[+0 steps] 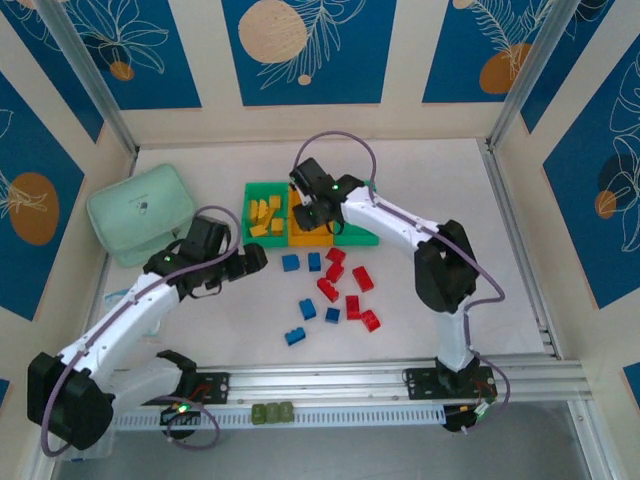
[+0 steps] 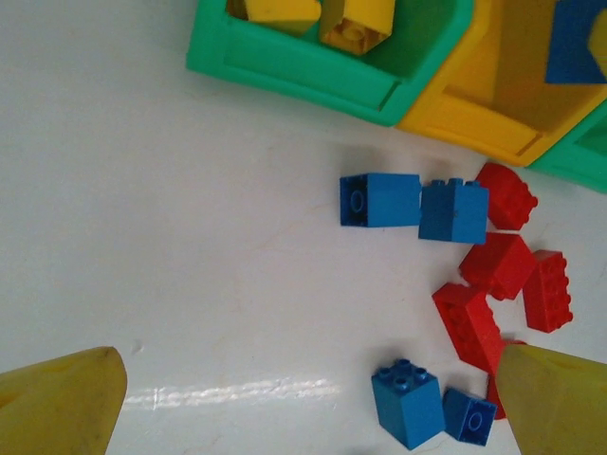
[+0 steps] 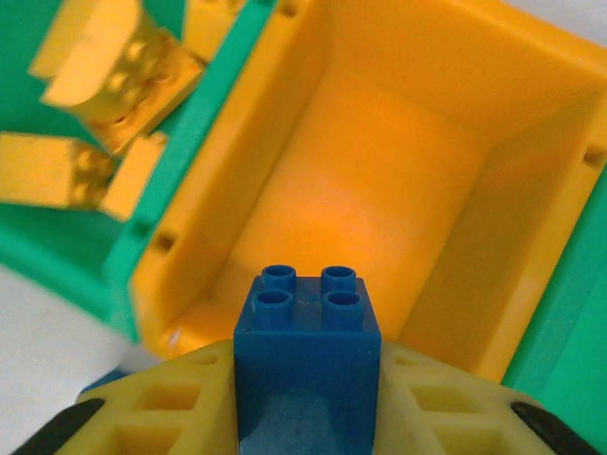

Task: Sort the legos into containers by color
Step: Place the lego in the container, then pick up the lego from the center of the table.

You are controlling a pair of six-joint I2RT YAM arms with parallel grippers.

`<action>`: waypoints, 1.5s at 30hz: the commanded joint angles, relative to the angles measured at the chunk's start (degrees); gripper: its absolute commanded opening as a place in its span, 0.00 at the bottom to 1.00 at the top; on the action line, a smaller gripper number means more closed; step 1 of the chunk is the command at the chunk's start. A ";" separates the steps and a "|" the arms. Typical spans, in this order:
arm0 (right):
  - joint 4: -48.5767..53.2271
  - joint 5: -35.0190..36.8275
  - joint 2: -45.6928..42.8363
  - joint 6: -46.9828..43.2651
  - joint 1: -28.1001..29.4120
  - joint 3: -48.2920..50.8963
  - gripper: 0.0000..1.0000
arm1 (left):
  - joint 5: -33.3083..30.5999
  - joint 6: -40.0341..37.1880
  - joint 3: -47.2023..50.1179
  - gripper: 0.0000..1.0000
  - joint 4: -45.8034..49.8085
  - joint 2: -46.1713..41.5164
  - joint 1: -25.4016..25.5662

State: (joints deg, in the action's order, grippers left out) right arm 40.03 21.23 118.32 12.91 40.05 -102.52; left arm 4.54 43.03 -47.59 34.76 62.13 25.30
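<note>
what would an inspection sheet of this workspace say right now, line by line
surface: white table, no spills seen
job's things: yellow bricks in a green bin; orange bin bare where visible; second green bin partly hidden; red bricks and blue bricks loose on the table
clutter: mint box at far left; olive blocks on the near rail
grippers: left gripper open to the left of the loose bricks; right gripper shut on a blue brick over the orange bin
cables: purple cables loop freely, no snag seen
surroundings: blue patterned wall panels, metal frame
</note>
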 commanded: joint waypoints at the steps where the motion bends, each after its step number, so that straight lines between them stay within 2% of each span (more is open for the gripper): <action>1: 1.39 2.21 4.28 -0.45 -0.86 -5.67 0.45 | 1.18 -1.44 -2.52 0.99 -1.68 1.77 0.19; 2: 2.14 2.03 5.09 -0.52 -1.38 -7.45 0.51 | 1.18 -1.45 -3.12 0.99 -1.34 2.47 0.19; 4: 2.34 0.69 4.89 -0.57 -1.89 -8.44 0.58 | 1.18 -1.61 -3.64 0.99 -0.93 3.24 0.19; 8: 4.10 -0.01 1.47 0.85 -1.74 -6.60 0.66 | 1.25 -1.67 -4.18 0.99 0.27 3.26 0.27; 16: 6.03 -2.70 -9.24 7.09 0.69 7.81 0.68 | 1.57 -0.98 -1.48 0.99 1.33 -1.13 0.98; 23: 5.12 -5.17 -11.81 12.14 3.92 15.97 0.70 | 2.84 2.53 3.10 0.99 -1.35 -5.41 3.31; 26: 4.05 -6.48 -10.99 14.26 4.48 17.34 0.70 | 3.11 4.78 5.87 0.99 -4.21 -7.11 4.80; 30: 4.37 -4.12 -8.72 16.88 5.03 16.59 0.65 | 0.83 5.26 6.05 0.99 -1.91 -7.71 5.93; 37: 5.15 -3.61 -3.71 21.86 5.60 13.40 0.61 | -0.75 8.40 9.09 0.99 -4.88 -8.46 8.49; 45: 2.70 -5.52 -0.67 21.51 5.83 13.11 0.50 | -0.58 7.44 9.74 0.99 -4.82 -8.61 8.80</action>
State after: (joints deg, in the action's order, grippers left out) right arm 43.64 17.08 116.20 33.76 45.43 -87.68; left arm 4.40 50.70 -38.26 30.63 54.06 33.56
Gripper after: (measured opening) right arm 0.510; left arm 0.993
